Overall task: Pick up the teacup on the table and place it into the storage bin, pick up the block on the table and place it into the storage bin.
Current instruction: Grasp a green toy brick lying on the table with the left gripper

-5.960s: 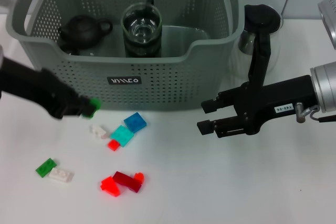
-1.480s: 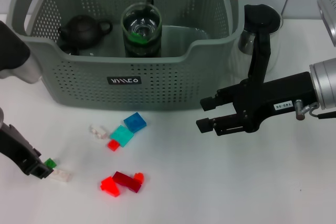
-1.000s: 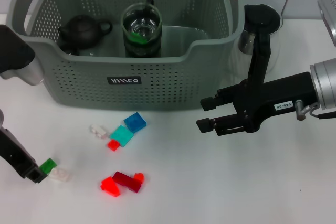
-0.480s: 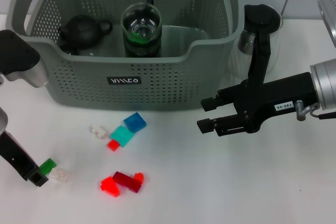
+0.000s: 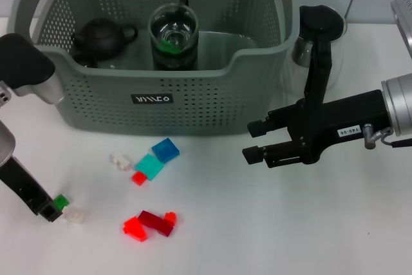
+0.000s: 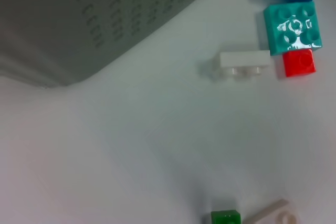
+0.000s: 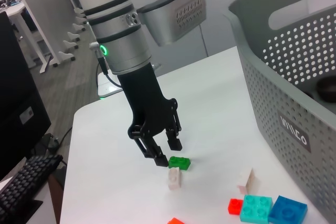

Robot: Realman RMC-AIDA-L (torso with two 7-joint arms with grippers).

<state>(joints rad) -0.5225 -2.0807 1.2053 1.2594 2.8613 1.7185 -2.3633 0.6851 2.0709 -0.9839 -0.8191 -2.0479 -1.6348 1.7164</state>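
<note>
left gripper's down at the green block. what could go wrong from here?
1. The white block lies touching or nearly touching the green block; the left gripper, fingers open around the green one, may nudge or pinch it too.
2. The green block sits near one fingertip rather than centred, so it could slip on closing.
3. The bin wall is tall; a low carry could clip the rim.

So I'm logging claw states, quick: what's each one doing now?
Left claw: open, at the small green plastic block.
Right claw: open, empty.

Green block [image 6: 226,217] beside white brick [image 6: 270,212], storage bin [image 6: 105,19] beyond.
</note>
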